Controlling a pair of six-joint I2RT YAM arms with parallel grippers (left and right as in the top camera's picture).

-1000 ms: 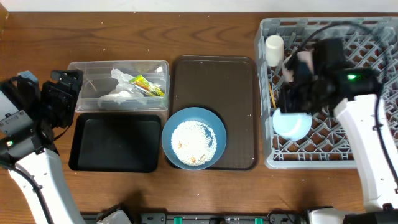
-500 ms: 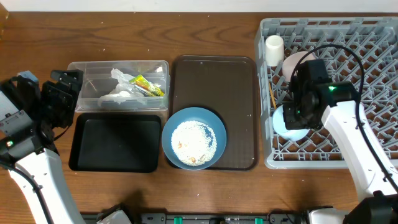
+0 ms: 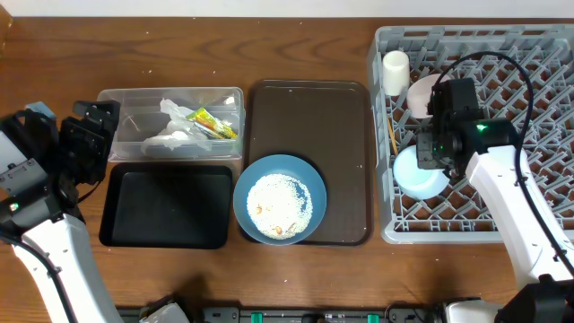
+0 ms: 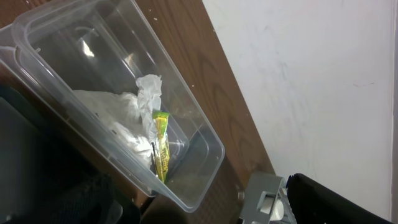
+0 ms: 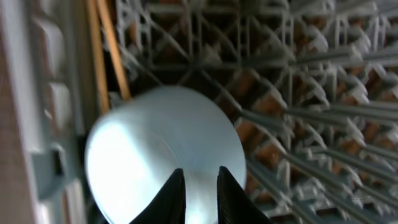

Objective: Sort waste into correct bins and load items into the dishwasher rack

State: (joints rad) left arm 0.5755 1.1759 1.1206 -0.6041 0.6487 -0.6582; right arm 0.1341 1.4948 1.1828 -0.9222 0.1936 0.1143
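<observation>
Brown wooden tabletop [image 3: 296,45] from above, and the action is on the right. The big square light-grey pegged dishwasher rack [image 3: 421,235] carries the white cup [image 3: 395,72] and the small pink bowl [image 3: 420,92]. The pair of wooden chopsticks [image 3: 392,135] lies along its left wall, and the small light blue bowl [image 3: 417,179] sits near the front-left corner. The right gripper [image 3: 437,154] hangs directly over that bowl. Mid-table, the large dark blue bowl [image 3: 280,197] sits on the dark brown serving tray [image 3: 309,112], heaped with white rice-like scraps [image 3: 278,205]. Far left, the left gripper [image 3: 92,135] waits spread wide and empty beside the clear plastic tub [image 3: 134,108], with the shallow black tray [image 3: 166,206] just in front of it.

Over to the left wrist: the tub holds the crumpled white paper napkin [image 4: 118,118] and the yellow-green printed wrapper [image 4: 160,146]. The wrapper's long axis runs toward the tub's end wall.

Now the right wrist, looking straight down at the light blue bowl. It's round, so it has no long axis, and its broad pale face is turned up at the camera. The chopsticks run lengthwise beside it, parallel to the rack wall. The two dark fingers [image 5: 173,199] stand a sliver apart over the bowl, but it's a blurry shot and I cannot tell whether they pinch its edge or have let go.

That's the risk: if the bowl isn't wedged between pegs, a lift could drag it up or tip it onto the chopsticks. The rice bowl looks like the next spill hazard once it gets tilted.
</observation>
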